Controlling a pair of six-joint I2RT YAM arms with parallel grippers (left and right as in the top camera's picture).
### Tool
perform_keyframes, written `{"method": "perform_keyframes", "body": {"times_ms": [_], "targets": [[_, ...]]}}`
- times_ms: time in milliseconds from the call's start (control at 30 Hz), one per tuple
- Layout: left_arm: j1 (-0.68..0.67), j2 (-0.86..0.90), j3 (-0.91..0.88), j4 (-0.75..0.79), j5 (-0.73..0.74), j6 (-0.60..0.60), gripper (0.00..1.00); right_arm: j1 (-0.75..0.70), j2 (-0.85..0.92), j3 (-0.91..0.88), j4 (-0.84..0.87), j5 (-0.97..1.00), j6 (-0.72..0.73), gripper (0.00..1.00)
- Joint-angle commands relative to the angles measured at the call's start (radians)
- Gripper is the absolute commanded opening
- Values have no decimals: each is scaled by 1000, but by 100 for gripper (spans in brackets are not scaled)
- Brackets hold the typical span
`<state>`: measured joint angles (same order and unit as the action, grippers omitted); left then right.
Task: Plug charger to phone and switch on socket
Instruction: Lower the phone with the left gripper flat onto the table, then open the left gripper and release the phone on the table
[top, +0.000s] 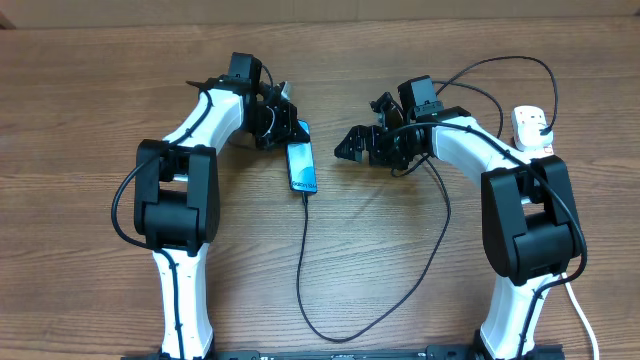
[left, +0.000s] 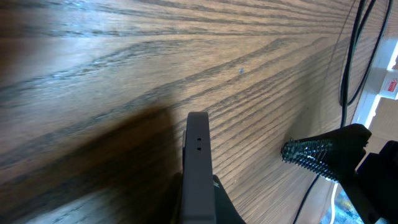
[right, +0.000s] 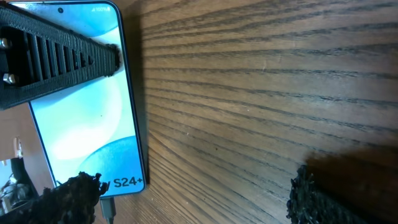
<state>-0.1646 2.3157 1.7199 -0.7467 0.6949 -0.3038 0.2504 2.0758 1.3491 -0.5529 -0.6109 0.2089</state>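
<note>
The left tool is pressed together on the top end of the phone, with one finger lying across the blue screen. The charger meets the phone's far end, and its cable loops over the desk away from that tool. The right tool stands spread and empty just beside the phone's long edge, with the socket well behind it, near that arm's elbow.
</note>
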Motion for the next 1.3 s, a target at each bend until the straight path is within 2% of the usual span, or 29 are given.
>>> {"method": "perform_keyframes", "body": {"times_ms": [0, 300, 600, 833, 1000, 1267], "targets": [[-6, -13, -3, 3, 20, -19, 4, -4, 25, -19, -21, 140, -5, 100], [-29, -12, -5, 0, 19, -19, 4, -4, 25, -19, -54, 218, -5, 100], [-41, -11, -7, 1, 4, -26, 5, -4, 25, -19, -66, 218, -5, 100], [-41, 21, -14, 0, 10, -95, 4, -4, 25, -19, -67, 218, -5, 100], [-41, 33, -14, 5, 58, -101, 4, -4, 25, -19, -71, 218, -5, 100], [-41, 33, -14, -8, 57, -127, 5, -4, 25, -19, -70, 218, -5, 100]]}}
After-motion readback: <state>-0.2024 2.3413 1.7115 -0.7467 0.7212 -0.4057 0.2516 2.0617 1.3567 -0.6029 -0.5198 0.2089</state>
